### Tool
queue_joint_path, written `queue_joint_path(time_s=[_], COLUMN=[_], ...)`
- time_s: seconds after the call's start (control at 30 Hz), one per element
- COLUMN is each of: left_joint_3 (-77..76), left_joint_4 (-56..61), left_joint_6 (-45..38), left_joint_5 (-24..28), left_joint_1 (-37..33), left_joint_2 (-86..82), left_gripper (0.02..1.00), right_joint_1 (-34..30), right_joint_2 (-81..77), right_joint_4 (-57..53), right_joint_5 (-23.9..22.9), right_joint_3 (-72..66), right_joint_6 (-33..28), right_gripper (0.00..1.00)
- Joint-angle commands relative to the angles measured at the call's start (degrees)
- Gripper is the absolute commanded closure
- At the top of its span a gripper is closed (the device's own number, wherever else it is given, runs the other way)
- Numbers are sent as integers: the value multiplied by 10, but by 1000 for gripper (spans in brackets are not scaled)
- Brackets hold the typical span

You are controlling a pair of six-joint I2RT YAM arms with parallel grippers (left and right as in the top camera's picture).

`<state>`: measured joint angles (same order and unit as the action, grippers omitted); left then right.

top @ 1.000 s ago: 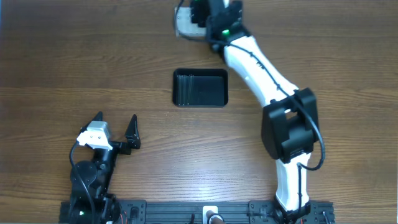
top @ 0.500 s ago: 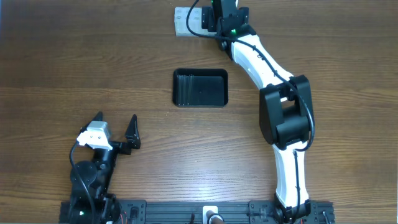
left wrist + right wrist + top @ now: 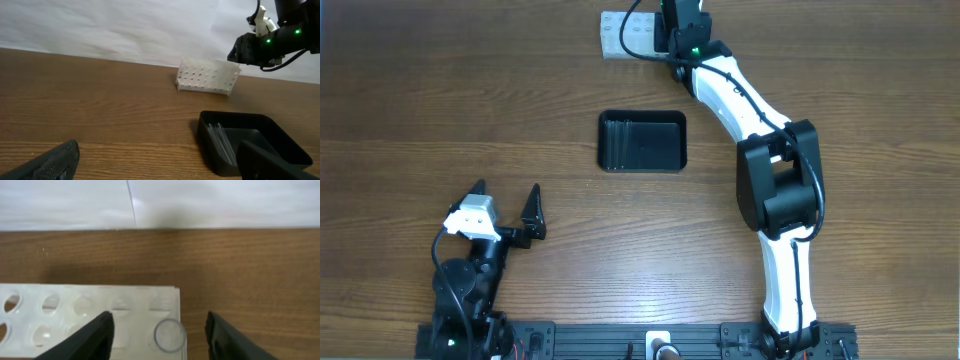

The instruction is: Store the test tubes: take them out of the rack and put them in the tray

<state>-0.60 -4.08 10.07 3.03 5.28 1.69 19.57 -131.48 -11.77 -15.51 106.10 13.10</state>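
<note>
The white rack [image 3: 620,35] stands at the far edge of the wooden surface [image 3: 470,100], near the white wall behind it. In the right wrist view one clear test tube [image 3: 170,334] stands upright in a hole at the corner of the rack, and its round open mouth looks up at the camera. The right end effector [image 3: 158,325] is over this corner with its two fingers apart. One finger is above the rack's holes and the other is beside the rack's end, over the bare wood, so the tube's mouth lies between them. I cannot tell if the fingers touch the tube. The black tray [image 3: 642,117] lies on the surface in the middle, well apart from the rack and nearer to the arms' bases. Inside it several clear tubes [image 3: 222,140] lie flat side by side against one wall. The left end effector [image 3: 507,200] is low over the surface near its own base, far from the tray and the rack, with its fingers wide apart and nothing between them.
</note>
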Motion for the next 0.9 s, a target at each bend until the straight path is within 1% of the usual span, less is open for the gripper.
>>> queue_joint_path(time_s=[0.03,0.2,0.37,0.5,0.67,0.9], left_joint_3=[3,3,3,3,3,3], left_joint_4=[-2,-2,-2,-2,-2,-2], left_joint_6=[-7,-7,-7,-7,-7,-7], left_joint_5=[2,2,2,2,2,2], left_joint_1=[-3,-3,-3,-3,-3,-3], left_joint_2=[-5,-5,-5,-5,-5,-5], left_gripper=[18,20,20,18,20,18], right_joint_1=[-1,-1,-1,-1,0,4], right_joint_2=[-7,-7,-7,-7,-7,-3], right_joint_4=[0,-1,-4,-5,-5,-4], right_joint_5=[0,0,0,0,0,0], right_joint_3=[0,0,0,0,0,5], right_joint_6=[1,1,1,1,1,1], right_gripper=[564,625,759,822,860,875])
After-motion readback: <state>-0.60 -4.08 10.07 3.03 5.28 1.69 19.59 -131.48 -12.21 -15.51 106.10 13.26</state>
